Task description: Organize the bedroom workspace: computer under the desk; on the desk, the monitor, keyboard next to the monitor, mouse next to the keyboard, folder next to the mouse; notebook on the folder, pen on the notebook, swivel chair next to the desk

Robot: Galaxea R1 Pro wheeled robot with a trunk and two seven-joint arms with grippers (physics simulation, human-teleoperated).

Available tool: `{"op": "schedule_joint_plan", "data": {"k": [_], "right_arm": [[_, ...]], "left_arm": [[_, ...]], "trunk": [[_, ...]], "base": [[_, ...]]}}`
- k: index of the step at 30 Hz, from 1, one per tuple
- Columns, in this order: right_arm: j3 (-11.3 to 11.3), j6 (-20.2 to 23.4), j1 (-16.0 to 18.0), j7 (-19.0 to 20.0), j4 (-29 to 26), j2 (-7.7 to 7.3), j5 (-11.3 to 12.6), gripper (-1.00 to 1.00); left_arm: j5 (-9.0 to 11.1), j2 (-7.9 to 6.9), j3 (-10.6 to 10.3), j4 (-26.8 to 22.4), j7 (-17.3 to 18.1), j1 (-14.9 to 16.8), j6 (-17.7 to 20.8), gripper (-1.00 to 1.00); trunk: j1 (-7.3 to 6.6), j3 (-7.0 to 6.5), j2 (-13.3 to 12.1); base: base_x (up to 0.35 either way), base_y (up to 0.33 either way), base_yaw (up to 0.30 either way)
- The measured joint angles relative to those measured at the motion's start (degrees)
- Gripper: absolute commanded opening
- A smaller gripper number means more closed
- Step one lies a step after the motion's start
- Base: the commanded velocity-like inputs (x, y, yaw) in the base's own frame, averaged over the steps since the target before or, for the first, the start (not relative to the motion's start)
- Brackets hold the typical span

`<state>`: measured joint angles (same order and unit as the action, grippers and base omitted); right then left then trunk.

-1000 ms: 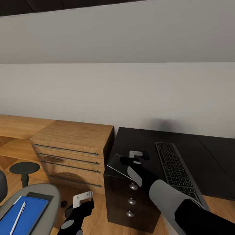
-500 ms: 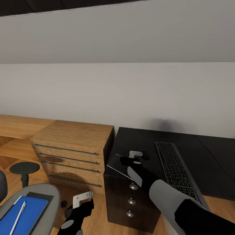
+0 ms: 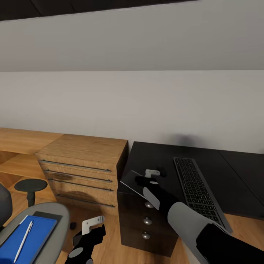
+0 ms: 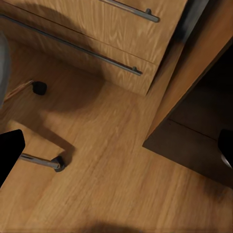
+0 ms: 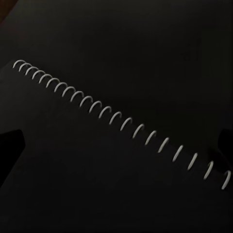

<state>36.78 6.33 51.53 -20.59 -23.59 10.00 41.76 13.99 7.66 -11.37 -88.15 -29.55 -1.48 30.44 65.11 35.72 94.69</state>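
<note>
The keyboard, the mouse and the notebook already lie on the desk [image 3: 242,176]. Beside the desk, the chair [image 3: 51,220] carries the folder [image 3: 25,238] and pen [image 3: 24,240]. The right gripper [image 3: 154,172] is open and empty above the notebook [image 3: 134,183] at the desk's corner; the left gripper [image 3: 91,224] looks spread, empty.

1. The desk [image 3: 161,161] is big and black. It stands on the right, against the far wall. Its drawers have round silver knobs.
2. The keyboard [image 3: 196,190] is flat with black keys. It lies on the desk, running from near to far.
3. The notebook [image 3: 132,182] is thin, dark and shiny. It sits at the desk's near left corner. White spiral rings [image 5: 121,121] run along one edge.
4. The swivel chair [image 3: 51,216] is grey, at the near left.
5. The folder [image 3: 27,236] is bright blue and lies flat on the chair seat.
6. The pen [image 3: 23,241] is thin and white. It lies on the folder.
</note>
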Motion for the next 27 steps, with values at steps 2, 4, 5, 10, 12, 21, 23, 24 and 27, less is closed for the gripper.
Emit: {"op": "schedule_joint_plan", "data": {"k": [2,4,5,10,12,21,23,24,27], "right_arm": [[0.0,0.0,0.0,0.0,0.0,0.00,0.0,1.00],[0.0,0.0,0.0,0.0,0.0,0.00,0.0,1.00],[0.0,0.0,0.0,0.0,0.0,0.00,0.0,1.00],[0.0,0.0,0.0,0.0,0.0,0.00,0.0,1.00],[0.0,0.0,0.0,0.0,0.0,0.00,0.0,1.00],[0.0,0.0,0.0,0.0,0.0,0.00,-0.1,1.00],[0.0,0.0,0.0,0.0,0.0,0.00,-0.1,1.00],[0.0,0.0,0.0,0.0,0.0,0.00,-0.1,1.00],[0.0,0.0,0.0,0.0,0.1,0.00,-0.2,1.00]], "left_arm": [[0.0,0.00,0.0,0.0,0.0,0.0,0.0,1.00],[0.0,0.00,0.0,0.0,0.0,0.0,0.0,1.00],[0.0,0.00,0.0,0.0,0.0,0.0,0.0,1.00],[0.0,0.00,0.0,0.0,0.0,0.0,0.0,1.00],[0.0,0.00,0.0,0.0,0.0,0.0,0.0,1.00],[0.0,0.00,0.0,0.0,0.0,0.0,0.0,1.00],[0.0,0.00,0.0,0.0,0.0,0.0,0.0,1.00],[0.0,0.00,0.0,0.0,0.0,0.0,0.0,1.00],[0.0,0.00,0.0,0.0,0.0,0.0,0.0,1.00]], "trunk": [[0.00,0.00,0.0],[0.00,0.00,0.0],[0.00,0.00,0.0],[0.02,0.00,0.0],[0.02,0.00,0.0],[0.00,0.00,0.0],[0.00,0.00,0.0],[0.00,0.00,0.0],[0.00,0.00,0.0]], "base": [[-0.018,0.000,0.000],[-0.013,0.000,0.000],[-0.028,0.000,0.000],[-0.150,0.000,0.000],[-0.212,0.000,0.000],[-0.053,0.000,0.000],[-0.007,0.000,0.000],[-0.004,0.000,0.000],[-0.002,0.000,0.000]]}}
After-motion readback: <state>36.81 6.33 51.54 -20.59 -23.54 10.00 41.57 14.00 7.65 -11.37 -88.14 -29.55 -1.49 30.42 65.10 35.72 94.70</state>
